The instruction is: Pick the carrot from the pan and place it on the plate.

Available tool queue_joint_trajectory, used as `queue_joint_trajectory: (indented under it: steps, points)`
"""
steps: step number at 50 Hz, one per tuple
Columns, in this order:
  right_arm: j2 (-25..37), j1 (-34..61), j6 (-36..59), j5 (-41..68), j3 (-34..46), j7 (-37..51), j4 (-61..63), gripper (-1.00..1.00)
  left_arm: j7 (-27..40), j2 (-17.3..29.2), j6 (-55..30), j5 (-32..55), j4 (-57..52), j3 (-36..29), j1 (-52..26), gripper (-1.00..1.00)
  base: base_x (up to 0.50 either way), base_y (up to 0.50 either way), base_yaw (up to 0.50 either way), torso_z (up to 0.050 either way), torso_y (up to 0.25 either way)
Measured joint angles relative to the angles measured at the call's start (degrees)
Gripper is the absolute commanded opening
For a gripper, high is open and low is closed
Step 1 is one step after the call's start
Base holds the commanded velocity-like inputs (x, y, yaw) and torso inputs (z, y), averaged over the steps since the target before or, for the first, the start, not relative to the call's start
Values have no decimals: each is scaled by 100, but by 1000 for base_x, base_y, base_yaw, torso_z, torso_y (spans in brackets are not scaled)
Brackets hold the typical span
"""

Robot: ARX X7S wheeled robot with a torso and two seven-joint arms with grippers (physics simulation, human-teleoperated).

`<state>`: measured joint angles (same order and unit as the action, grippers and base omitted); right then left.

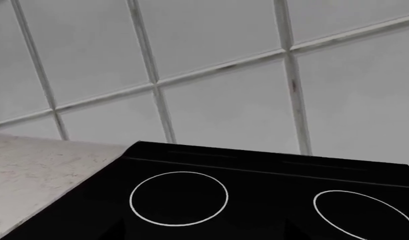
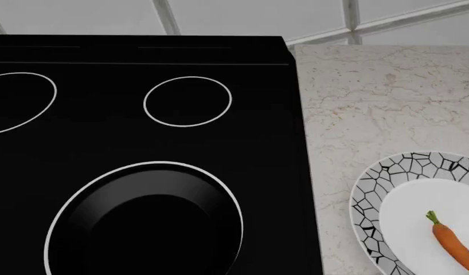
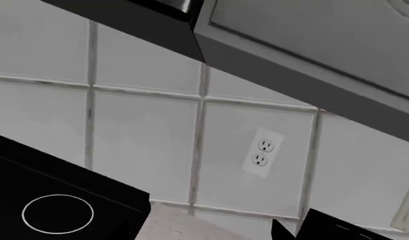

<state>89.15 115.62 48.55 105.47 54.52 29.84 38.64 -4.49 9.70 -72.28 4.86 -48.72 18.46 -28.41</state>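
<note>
the carrot already lies on the white centre of the plate, stem end pointing away from the robot, and the pan sits empty on the black cooktop, so the placing looks done. the right gripper's fingertips show, apart, at the bottom edge of its wrist view (both wrist cameras look at the tiled wall), but i cannot tell how far open the left one is or whether it holds anything. the main risk now is an unseen arm swinging low on retreat and clipping the plate rim, rolling the carrot off. the plate runs out of the head view, so its margin to the counter edge is unknown; there is open stone behind it, toward the wall.
</note>
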Motion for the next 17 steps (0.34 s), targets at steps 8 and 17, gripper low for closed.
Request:
queue_joint_trajectory:
  steps: [8,17]
  points:
    - [85,6,-619,259,-64,1310,891,100,-26,-53,-313,112,-388,-24,-40,100,0,0,0,0,0]
    - [-414,-691,-1165,159,-740,2483,1557,100,-53,-127,-355,262,-707,-31,65,100,0,0,0,0,0]
